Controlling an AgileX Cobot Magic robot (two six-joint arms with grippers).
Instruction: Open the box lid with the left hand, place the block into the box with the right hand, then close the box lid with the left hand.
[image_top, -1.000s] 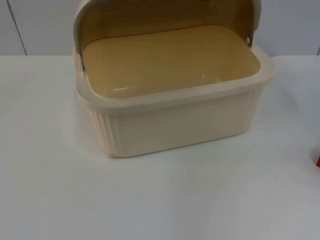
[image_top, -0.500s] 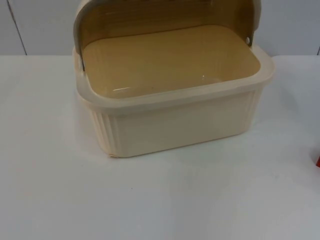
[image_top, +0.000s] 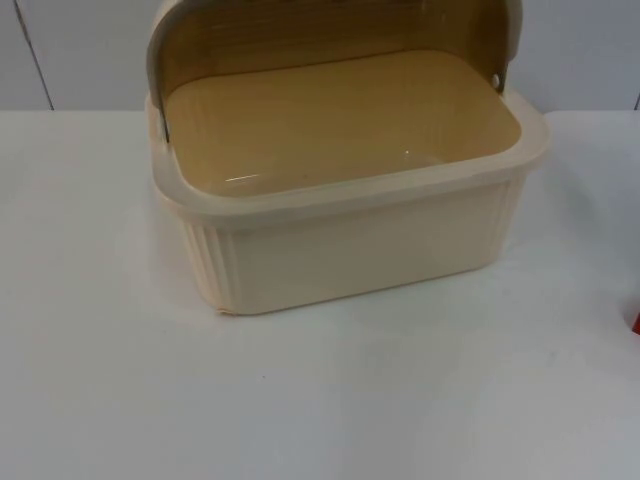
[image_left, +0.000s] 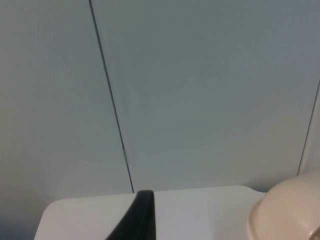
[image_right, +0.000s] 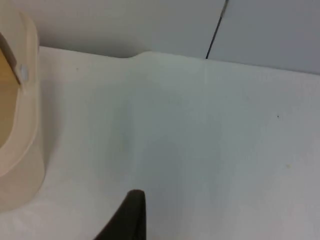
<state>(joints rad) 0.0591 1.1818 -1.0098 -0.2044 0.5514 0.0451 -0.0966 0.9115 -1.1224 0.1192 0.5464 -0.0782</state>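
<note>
While looking down from the top, seeing the box sitting on the white table, near the grey wall. Seeing its lid tipped up and back, leaving the box wide open and holding nothing. Spotting a tiny red bit at the table's right side, well apart from the box; not being able to tell if it is the block. Finding nothing moved since a second ago: box, lid and red bit all lying just as before.

Going to the left wrist view, seeing the left gripper hanging over the table's edge, pointing at the grey wall, with a round cream part of the box beside it. Having this claw open.

Going to the right wrist view, seeing the right gripper hanging over bare table, with the box's end off to one side, apart from it. Having the claw open here too.
</note>
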